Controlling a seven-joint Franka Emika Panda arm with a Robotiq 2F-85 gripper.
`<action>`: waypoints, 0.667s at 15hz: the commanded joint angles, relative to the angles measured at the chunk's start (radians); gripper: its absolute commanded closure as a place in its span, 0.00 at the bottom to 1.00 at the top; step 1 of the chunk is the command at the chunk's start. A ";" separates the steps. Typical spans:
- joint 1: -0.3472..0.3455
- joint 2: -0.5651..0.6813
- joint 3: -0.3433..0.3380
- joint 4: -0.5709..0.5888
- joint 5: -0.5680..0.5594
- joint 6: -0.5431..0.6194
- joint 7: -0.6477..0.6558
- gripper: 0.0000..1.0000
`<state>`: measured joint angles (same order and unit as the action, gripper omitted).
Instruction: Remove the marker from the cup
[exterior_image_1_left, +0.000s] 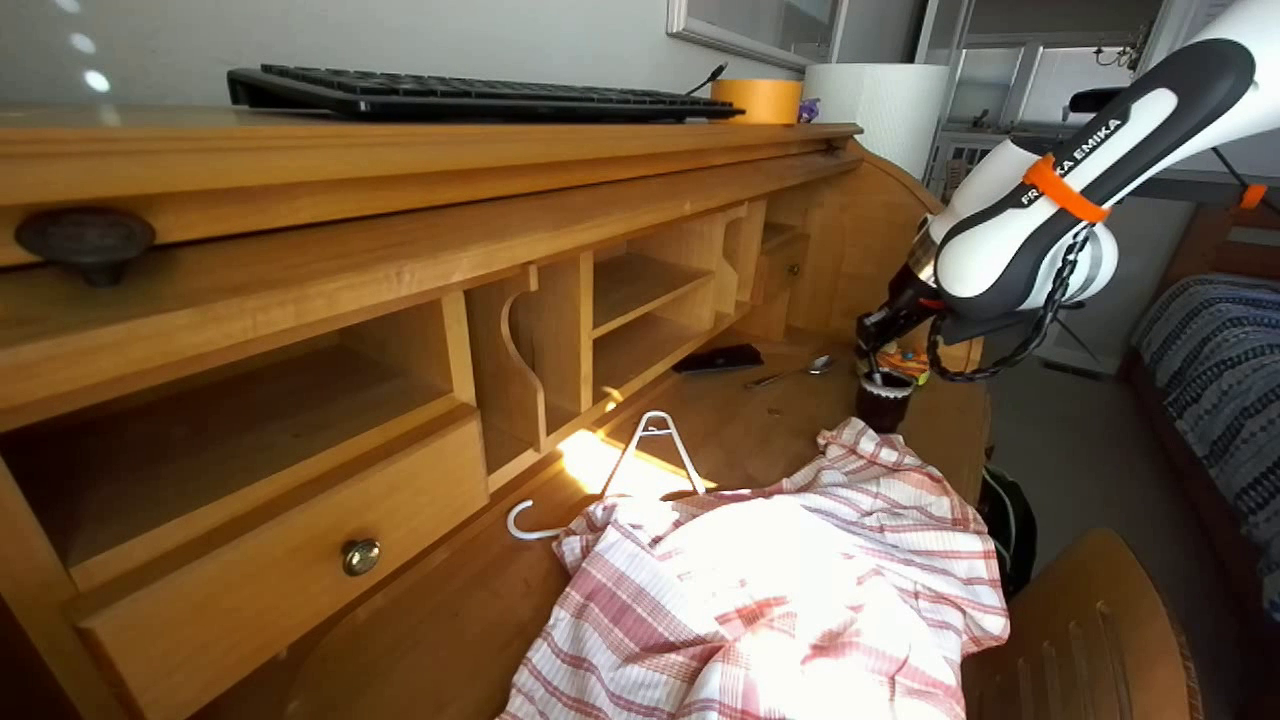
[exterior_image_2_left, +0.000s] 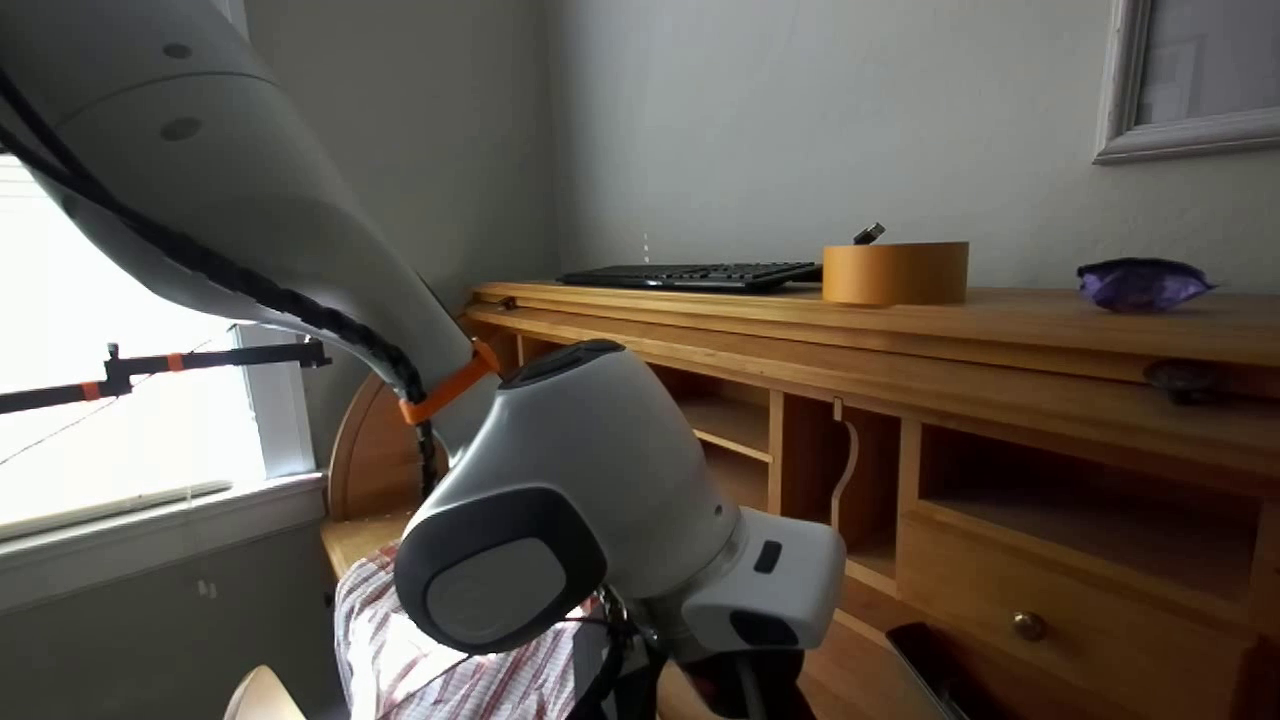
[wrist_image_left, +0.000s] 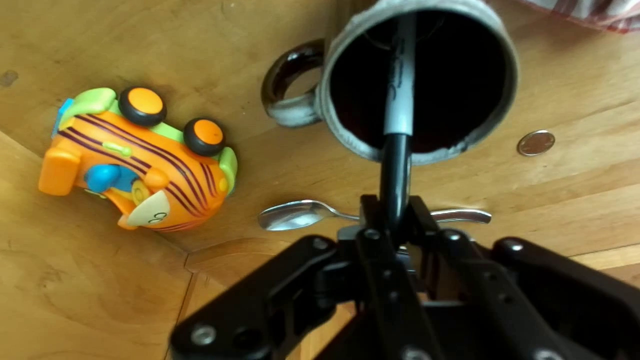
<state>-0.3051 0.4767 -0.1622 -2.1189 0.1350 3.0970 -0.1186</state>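
Black two-fingered robot gripper (wrist_image_left: 393, 212) closed on a slim grey-and-black marker (wrist_image_left: 399, 115), over a round dark-brown cup (wrist_image_left: 511, 75) with a pale rim.
The fingertips pinch the marker's black end from both sides; its grey barrel runs down inside the cup. Near the cup, on the honey-coloured wooden desk (wrist_image_left: 225, 45), lie a shiny metal spoon (wrist_image_left: 295, 215), a round coppery coin (wrist_image_left: 536, 143) and an orange plastic toy car (wrist_image_left: 150, 160). Across the cup from the spoon spreads a red-and-white striped cloth (exterior_image_1_left: 780, 590).
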 joint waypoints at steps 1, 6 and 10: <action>-0.036 -0.020 0.037 0.002 -0.012 0.051 0.020 0.96; -0.078 -0.147 0.088 -0.006 0.018 0.052 -0.027 0.96; -0.251 -0.276 0.334 -0.025 0.107 -0.119 -0.186 0.96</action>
<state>-0.4151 0.3027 -0.0252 -2.1019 0.1463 3.1152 -0.1541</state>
